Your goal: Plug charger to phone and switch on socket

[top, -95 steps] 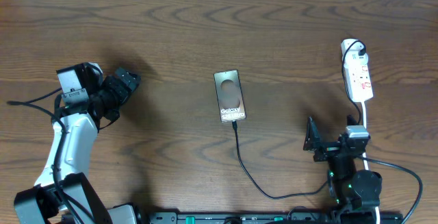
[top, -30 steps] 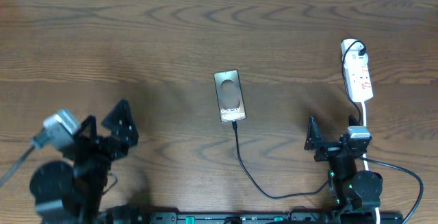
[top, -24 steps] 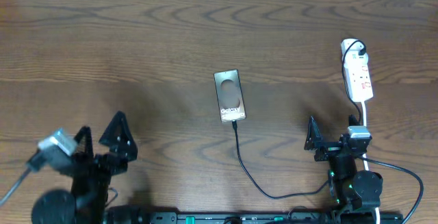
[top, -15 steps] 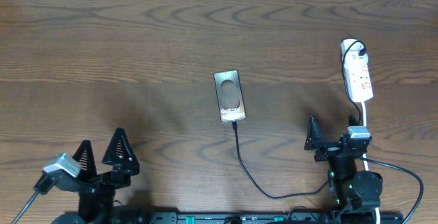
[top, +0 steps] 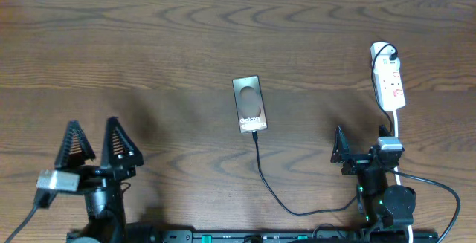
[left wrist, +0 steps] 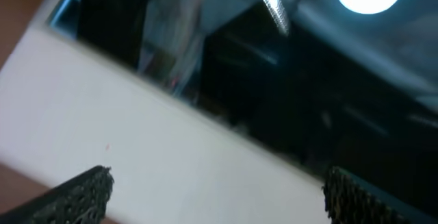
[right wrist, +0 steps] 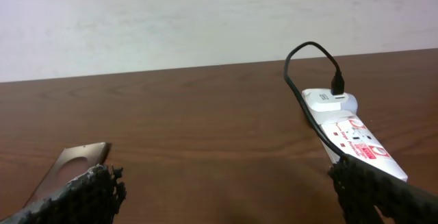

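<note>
My left claw [top: 93,124] is spread wide, well left of the phone [top: 249,105]; my right claw [right wrist: 222,186], spread too, sits right of it.

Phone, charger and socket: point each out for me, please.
phone [top: 249,103]: overhead, middle of its glossy face.
charger [top: 254,133]: overhead, plug tip at the phone's near edge.
socket [top: 390,83]: overhead, middle of the white strip.

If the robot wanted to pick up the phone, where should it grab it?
Probably across its two long edges, coming straight down from above. The phone lies flat on the table, so only its thin sides offer anything to pinch. Aim for the middle or far half, away from the near end where the charger cable meets it.
</note>
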